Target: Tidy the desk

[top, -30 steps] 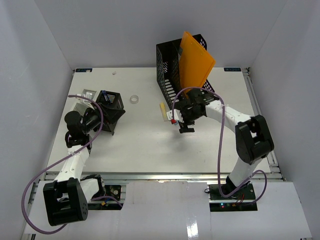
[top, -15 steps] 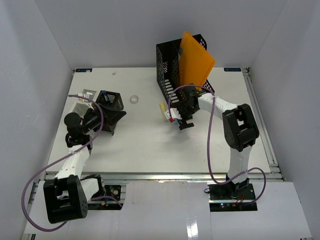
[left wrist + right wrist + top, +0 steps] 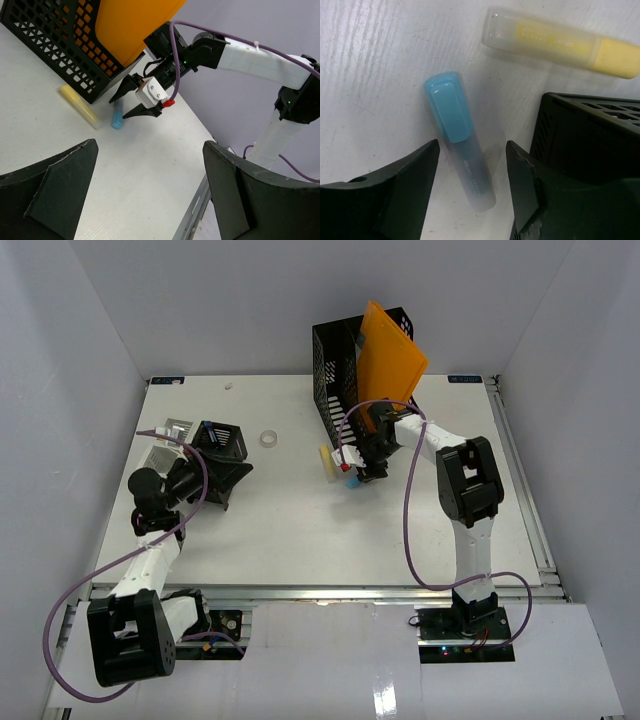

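One blue highlighter (image 3: pixel 459 152) beside mesh holder (image 3: pixel 55 45), straddled by parted right gripper (image 3: pixel 118 109); left gripper (image 3: pixel 150 150) wide, finger bases cut off.

right hand (image 3: pixel 119 108) dropped over blue highlighter (image 3: pixel 461 167), jaws narrowing.

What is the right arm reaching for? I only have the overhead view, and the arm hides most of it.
Observer: A blue highlighter, lying flat on the desk between its open jaws.
Operator: Are they gripping it?
Observer: No; the right wrist view shows bare desk on both sides of it.
Operator: Anything else nearby?
Observer: A yellow highlighter lies apart beyond its cap, next to the black mesh holder's corner.
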You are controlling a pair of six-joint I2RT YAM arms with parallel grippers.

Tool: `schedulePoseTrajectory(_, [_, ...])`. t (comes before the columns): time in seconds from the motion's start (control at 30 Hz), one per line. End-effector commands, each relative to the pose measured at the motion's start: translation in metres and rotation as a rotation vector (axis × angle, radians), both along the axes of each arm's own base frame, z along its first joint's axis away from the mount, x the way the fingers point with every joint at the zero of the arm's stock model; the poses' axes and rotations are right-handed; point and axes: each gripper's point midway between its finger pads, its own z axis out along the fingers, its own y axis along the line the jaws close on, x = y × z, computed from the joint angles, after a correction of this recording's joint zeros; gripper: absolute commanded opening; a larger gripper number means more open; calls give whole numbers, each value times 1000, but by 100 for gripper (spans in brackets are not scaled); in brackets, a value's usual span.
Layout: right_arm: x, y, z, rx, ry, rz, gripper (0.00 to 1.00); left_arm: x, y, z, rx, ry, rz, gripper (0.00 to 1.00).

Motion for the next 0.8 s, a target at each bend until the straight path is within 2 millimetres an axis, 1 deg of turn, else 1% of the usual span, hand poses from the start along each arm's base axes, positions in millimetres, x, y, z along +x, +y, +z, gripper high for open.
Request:
schedulePoseTrajectory(0.0, [-18, -9, -14, -59, 108, 39, 47, -9, -2, 6, -12, -67, -20, 92])
schedulePoseTrajectory(0.1, [-31, -15, -16, -68, 133, 43, 41, -14, -5, 9, -39, -97, -26, 91])
schedulePoseTrajectory(0.17, [-46, -20, -21, -73, 172, 37, 37, -17, -5, 13, -46, -123, -33, 91])
schedulePoseTrajectory(0.27, [-60, -22, -16, -60, 202, -3, 32, -23, -16, 12, -55, -126, -73, 92])
schedulePoseTrajectory(0.33, [-73, -25, -15, -47, 234, -42, 30, -26, -32, 10, -29, -136, -117, 92])
schedulePoseTrajectory(0.4, [-86, -26, -13, -35, 267, -99, 28, -23, -48, 1, -7, -89, -125, 93])
schedulePoseTrajectory(0.47, [-93, -23, -10, -6, 309, -187, 26, -25, -69, -4, 12, -59, -131, 95])
schedulePoseTrajectory(0.5, [-95, -21, -7, 10, 316, -217, 23, -20, -71, -9, 12, -32, -87, 95])
schedulePoseTrajectory(0.53, [-99, -19, -3, 22, 368, -291, 21, -25, -82, -16, 0, -2, -103, 95])
schedulePoseTrajectory(0.6, [-103, -12, 10, 64, 423, -373, 13, -19, -91, -20, -65, 65, -36, 94])
schedulePoseTrajectory(0.67, [-106, -4, 26, 110, 466, -417, 8, -10, -94, -21, -118, 108, 37, 93])
schedulePoseTrajectory(0.7, [-108, 0, 34, 133, 495, -449, 8, -8, -100, -23, -135, 131, 55, 91])
schedulePoseTrajectory(0.73, [-109, 5, 44, 162, 532, -495, 8, -8, -111, -24, -154, 150, 62, 87])
schedulePoseTrajectory(0.77, [-109, 8, 57, 194, 535, -512, 8, -3, -116, -30, -172, 193, 85, 86])
